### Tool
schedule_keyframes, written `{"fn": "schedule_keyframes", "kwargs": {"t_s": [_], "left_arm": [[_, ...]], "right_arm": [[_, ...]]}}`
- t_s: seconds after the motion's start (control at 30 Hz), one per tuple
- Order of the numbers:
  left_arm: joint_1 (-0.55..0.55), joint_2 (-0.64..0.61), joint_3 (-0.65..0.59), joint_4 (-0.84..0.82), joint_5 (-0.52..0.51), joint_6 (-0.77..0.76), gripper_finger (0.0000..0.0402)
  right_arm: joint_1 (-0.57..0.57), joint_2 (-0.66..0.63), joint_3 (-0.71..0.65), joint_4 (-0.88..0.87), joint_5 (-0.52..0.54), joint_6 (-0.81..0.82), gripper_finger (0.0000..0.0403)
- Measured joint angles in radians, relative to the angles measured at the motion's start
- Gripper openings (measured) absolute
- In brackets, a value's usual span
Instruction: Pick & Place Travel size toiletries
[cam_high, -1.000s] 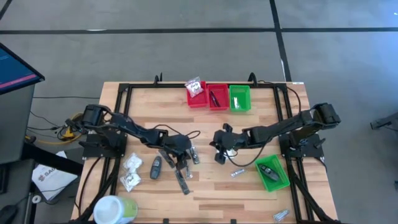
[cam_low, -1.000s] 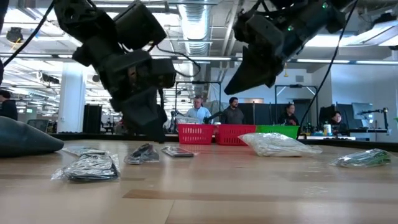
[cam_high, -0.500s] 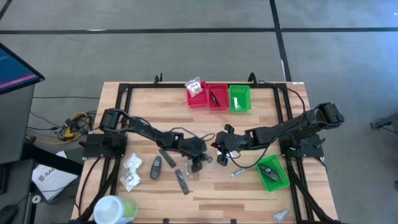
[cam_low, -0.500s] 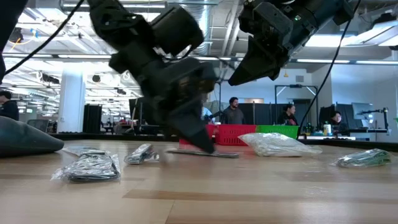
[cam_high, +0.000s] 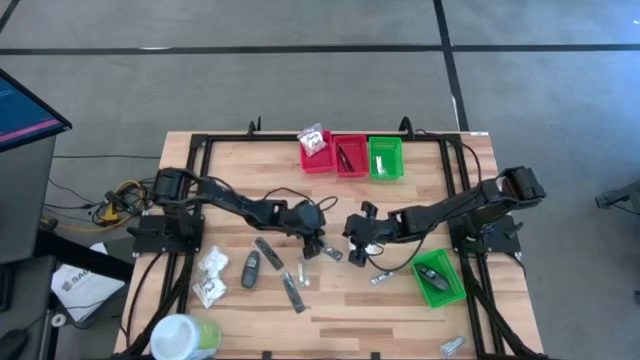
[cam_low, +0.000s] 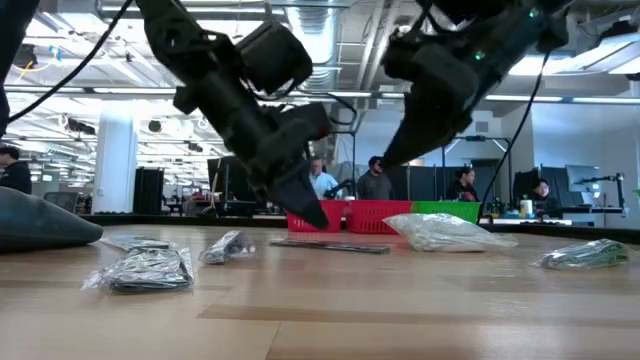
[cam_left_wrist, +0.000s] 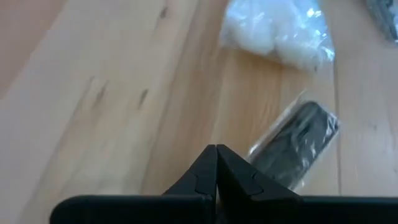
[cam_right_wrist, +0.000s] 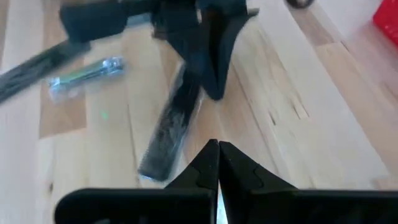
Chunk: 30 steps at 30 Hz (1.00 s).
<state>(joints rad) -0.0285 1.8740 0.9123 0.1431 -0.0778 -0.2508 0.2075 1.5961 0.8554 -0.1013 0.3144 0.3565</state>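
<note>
Behind the butcher-block wooden table (cam_high: 400, 310) we see an open workshop with ceiling ducts and several people standing far off.

At the table's far edge stand two red plastic bins (cam_high: 333, 155) and a green plastic bin (cam_high: 385, 158); a second green plastic bin (cam_high: 437, 277) sits near the right arm's base with a dark oval item inside. A big round white-and-green tub (cam_high: 183, 337) stands at the near left corner; we can read no label or writing on it.

Our left gripper (cam_high: 313, 244) hangs just above the middle of the table, its fingers pressed together on nothing, as the left wrist view shows. Below it lies a slim dark stick in clear wrap (cam_left_wrist: 295, 144), and a white crinkly clear-plastic packet (cam_left_wrist: 278, 31) rests beyond that.

Our right gripper (cam_high: 354, 248) hovers close by, facing the left one, its fingers also pinched together and empty.

More white packets (cam_high: 211, 275), a dark grey oval (cam_high: 251, 269), another black stick (cam_high: 292, 291) and a tiny silvery sachet (cam_high: 381, 278) lie scattered on the wood.
</note>
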Motion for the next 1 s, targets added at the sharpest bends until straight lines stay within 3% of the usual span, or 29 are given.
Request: {"fn": "schedule_keyframes", "kwargs": {"t_s": [0.27,0.4,0.73,1.0], "left_arm": [[-0.040,0.012,-0.015,0.098,0.016,0.013,0.0001],[-0.075,0.012,-0.015,0.153,0.085,0.055,0.0001],[-0.071,0.012,-0.015,0.187,0.199,0.092,0.0001],[-0.066,0.020,-0.015,0.191,0.207,0.117,0.0001]], "right_arm": [[-0.031,0.030,0.001,0.009,-0.007,-0.002,0.0000],[-0.035,0.028,0.001,0.012,-0.006,-0.015,0.0000],[-0.031,0.027,0.001,0.028,-0.007,-0.016,0.0000],[-0.031,0.027,0.001,0.031,-0.007,-0.026,0.0000]]}}
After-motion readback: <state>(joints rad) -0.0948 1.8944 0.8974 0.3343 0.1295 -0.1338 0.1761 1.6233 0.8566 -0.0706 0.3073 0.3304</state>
